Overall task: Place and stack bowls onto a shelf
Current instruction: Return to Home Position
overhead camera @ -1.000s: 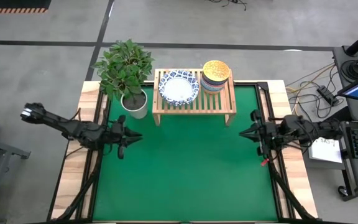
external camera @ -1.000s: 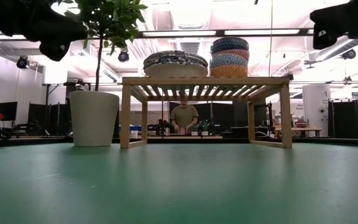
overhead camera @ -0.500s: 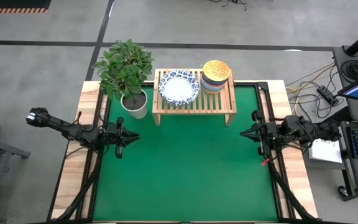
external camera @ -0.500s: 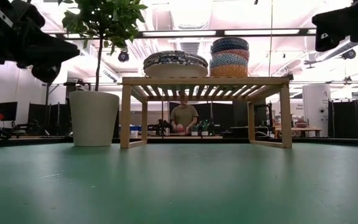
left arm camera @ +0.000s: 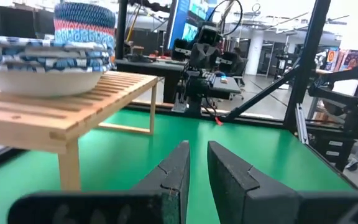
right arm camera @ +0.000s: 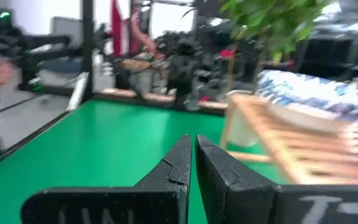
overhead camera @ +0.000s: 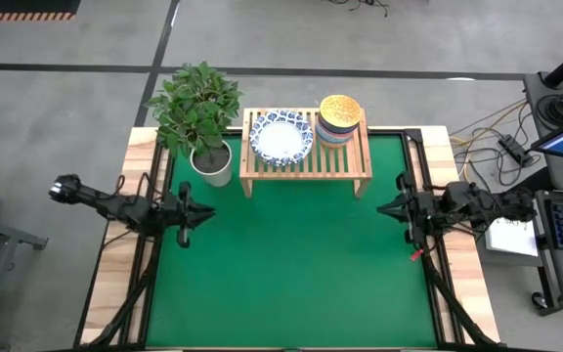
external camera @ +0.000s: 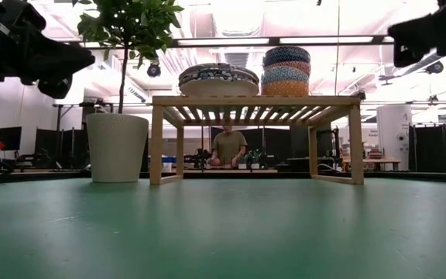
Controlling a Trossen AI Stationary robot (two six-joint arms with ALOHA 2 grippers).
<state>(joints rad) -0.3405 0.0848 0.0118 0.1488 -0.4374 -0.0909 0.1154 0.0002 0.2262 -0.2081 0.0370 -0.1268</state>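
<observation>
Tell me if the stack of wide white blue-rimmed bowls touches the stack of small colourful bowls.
Apart. The low view shows background light between the white blue-rimmed stack and the colourful stack.

White bowls (overhead camera: 281, 141) with blue-patterned rims, a golden yellow bowl (overhead camera: 340, 109), light-wood shelf (overhead camera: 306, 171), green table (overhead camera: 291, 264).

Potted plant (overhead camera: 197, 115) in white pot (external camera: 117, 147), just ahead of left gripper, far across from right gripper. Person (external camera: 228, 146) in room beyond green table (overhead camera: 291, 264).
</observation>
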